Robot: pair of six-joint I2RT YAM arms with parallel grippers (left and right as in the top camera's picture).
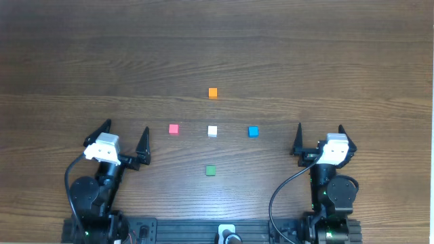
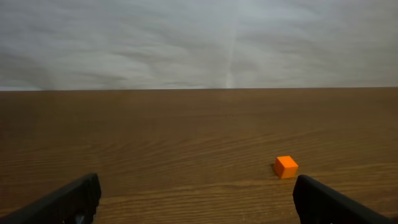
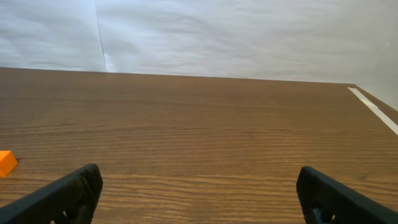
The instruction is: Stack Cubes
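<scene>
Wooden table (image 1: 339, 54), five little cubes, and no one on top of another. Has the stacking not begun? – I ask my colleague.

I judge so, – the colleague answers. – Look at the centre of the frame: pink cube (image 1: 173, 128), white cube (image 1: 212, 131) and blue cube (image 1: 253, 131) lie in one row, well apart. Above the white one is the orange cube (image 1: 213, 93), and below it the green cube (image 1: 210, 171). All five lie flat on the wood, like a cross.

Why are they spread like this?

Probably so that the fingers can go down on both sides of a cube without pushing its neighbour.

And the arms?

Both are low in the frame. The left gripper (image 1: 126, 127) is at lower left and the right gripper (image 1: 320, 127) at lower right. Each has its two fingers wide apart and holds nothing. The pink cube is near the left one and the blue cube near the right one.

So open jaws mean ready to take?

That is my guess. The white cube in the middle seems a good base, since both arms can reach it.
</scene>
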